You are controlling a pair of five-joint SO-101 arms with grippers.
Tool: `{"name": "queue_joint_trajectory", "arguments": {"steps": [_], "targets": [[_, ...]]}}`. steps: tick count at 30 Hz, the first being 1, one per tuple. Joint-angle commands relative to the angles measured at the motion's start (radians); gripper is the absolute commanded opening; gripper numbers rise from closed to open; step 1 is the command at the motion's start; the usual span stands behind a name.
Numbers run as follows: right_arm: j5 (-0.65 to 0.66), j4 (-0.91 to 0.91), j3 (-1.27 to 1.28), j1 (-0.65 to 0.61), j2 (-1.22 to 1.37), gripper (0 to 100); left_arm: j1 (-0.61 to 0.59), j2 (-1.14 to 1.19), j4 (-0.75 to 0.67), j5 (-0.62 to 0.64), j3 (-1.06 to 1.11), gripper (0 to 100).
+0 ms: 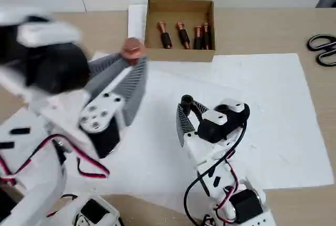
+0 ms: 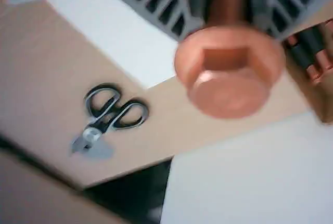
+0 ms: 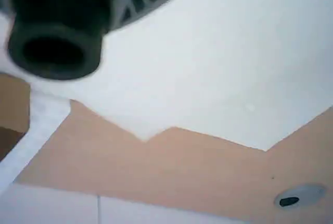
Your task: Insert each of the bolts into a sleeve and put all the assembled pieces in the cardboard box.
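A copper bolt (image 1: 133, 49) with a wide flanged head sticks out from between the grey fingers of my left gripper (image 1: 127, 63), raised above the table's left side. Its head (image 2: 229, 70) looms large in the left wrist view. My right gripper (image 1: 186, 108) is shut on a black sleeve (image 1: 186, 100) over the white paper at the centre; its open end (image 3: 54, 52) faces the right wrist camera. The cardboard box (image 1: 152, 23) at the back holds several assembled copper-and-black pieces (image 1: 184, 36).
White paper sheets (image 1: 262, 110) cover the middle of the wooden table. Black-handled scissors (image 1: 323, 49) lie at the far right edge; the scissors (image 2: 109, 117) also show in the left wrist view.
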Motion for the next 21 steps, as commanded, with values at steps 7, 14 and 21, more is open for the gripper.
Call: {"name": "queue_joint_trajectory", "arguments": {"steps": [7,14,21], "targets": [[-0.011,-0.035,-0.005,-0.002,-0.012,0.5,-0.034,-0.092,-0.546,0.009,0.662,0],[-0.011,-0.028,-0.002,-0.002,-0.012,0.5,-0.035,-0.101,-0.802,0.014,0.901,0],[-0.011,-0.028,-0.002,-0.002,-0.012,0.5,-0.034,-0.101,-0.806,0.025,0.931,0]]}}
